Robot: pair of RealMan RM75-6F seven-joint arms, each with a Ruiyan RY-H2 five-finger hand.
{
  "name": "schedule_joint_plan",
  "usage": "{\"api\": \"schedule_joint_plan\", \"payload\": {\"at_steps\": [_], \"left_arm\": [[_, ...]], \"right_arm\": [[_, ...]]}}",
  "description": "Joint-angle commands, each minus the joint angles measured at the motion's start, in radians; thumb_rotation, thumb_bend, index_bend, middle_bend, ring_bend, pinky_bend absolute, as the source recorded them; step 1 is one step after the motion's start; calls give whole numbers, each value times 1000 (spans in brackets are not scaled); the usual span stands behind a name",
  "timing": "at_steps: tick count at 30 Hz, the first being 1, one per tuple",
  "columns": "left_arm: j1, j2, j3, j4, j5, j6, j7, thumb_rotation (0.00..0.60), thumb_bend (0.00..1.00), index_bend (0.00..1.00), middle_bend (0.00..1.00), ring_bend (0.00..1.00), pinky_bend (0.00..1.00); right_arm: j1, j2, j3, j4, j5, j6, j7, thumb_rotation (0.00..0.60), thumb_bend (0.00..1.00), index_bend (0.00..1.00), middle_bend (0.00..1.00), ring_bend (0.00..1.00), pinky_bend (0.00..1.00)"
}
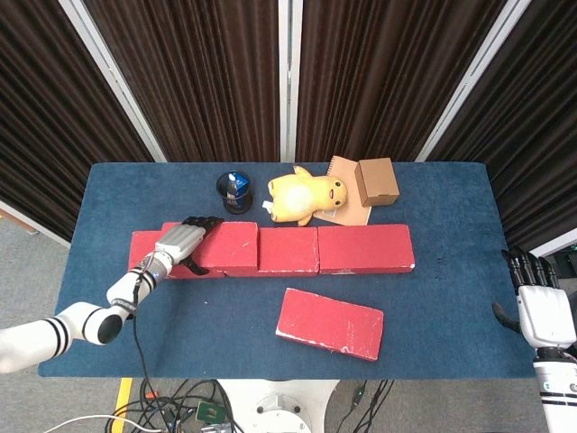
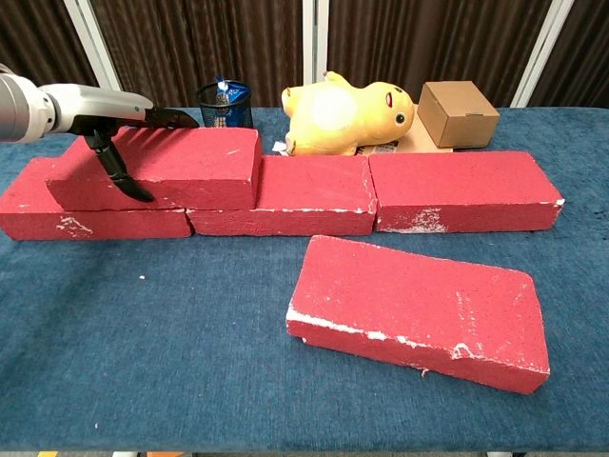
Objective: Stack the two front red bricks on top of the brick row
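A row of three red bricks (image 2: 314, 195) runs across the middle of the blue table (image 1: 451, 298). A fourth red brick (image 2: 181, 164) lies on top of the row's left end, overlapping the left and middle bricks. My left hand (image 2: 109, 119) grips this top brick at its left end, fingers over its top and thumb down its front face; it is also the left hand (image 1: 180, 242) in the head view. Another red brick (image 2: 419, 309) lies flat and skewed in front of the row. My right hand (image 1: 541, 302) hangs open off the table's right edge, holding nothing.
Behind the row stand a dark pen cup (image 1: 234, 191), a yellow plush toy (image 1: 306, 197) and a small cardboard box (image 1: 376, 180) on a brown notebook (image 1: 343, 209). Dark curtains close off the back.
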Motion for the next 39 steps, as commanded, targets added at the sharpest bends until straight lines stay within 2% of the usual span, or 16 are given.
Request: {"api": "schedule_joint_plan", "payload": {"at_steps": [1, 13, 31, 39], "left_arm": [[-3, 1, 3, -4, -8, 1, 8, 600, 128, 12, 0, 0, 0], [-13, 1, 11, -15, -58, 10, 36, 600, 127, 3, 0, 0, 0], [-17, 17, 12, -38, -64, 11, 38, 600, 108, 0, 0, 0, 0], [-14, 44, 5, -83, -56, 44, 47, 600, 107, 0, 0, 0, 0]], "right_arm": [[0, 0, 1, 0, 0, 0, 1, 600, 207, 0, 0, 0, 0], [-2, -1, 0, 6, 2, 2, 7, 600, 208, 0, 0, 0, 0], [-3, -1, 0, 10, 3, 2, 13, 600, 209, 0, 0, 0, 0], [-4, 1, 1, 9, 1, 5, 19, 600, 208, 0, 0, 0, 0]]}}
